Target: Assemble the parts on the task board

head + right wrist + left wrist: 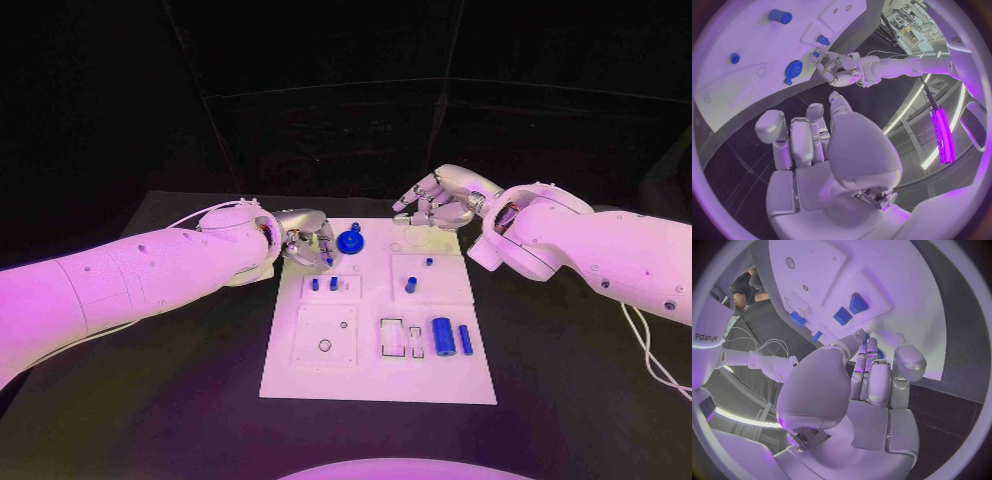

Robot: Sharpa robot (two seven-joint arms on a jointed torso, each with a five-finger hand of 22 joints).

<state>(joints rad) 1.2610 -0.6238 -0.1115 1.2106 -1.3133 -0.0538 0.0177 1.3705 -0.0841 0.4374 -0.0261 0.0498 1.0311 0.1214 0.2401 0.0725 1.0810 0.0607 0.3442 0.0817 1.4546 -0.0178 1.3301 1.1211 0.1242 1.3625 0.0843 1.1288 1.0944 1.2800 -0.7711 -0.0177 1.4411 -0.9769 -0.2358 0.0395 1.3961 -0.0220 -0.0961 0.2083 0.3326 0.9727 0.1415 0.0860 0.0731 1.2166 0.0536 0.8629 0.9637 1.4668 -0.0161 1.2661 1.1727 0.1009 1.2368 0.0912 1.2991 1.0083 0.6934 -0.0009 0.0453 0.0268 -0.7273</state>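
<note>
We hover left robot hand [306, 243] over far-left task board [378, 385], fingers curled, grasp unclear. Right robot hand [440, 200] empty, partly curled. Advice: align blue part [351, 241] upright before pressing.

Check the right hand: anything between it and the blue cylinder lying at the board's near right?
Nothing blocks it from above. The right hand hovers at the task board's far edge; the blue cylinder lies at the near right, with small upright blue pegs on the board between.
</note>
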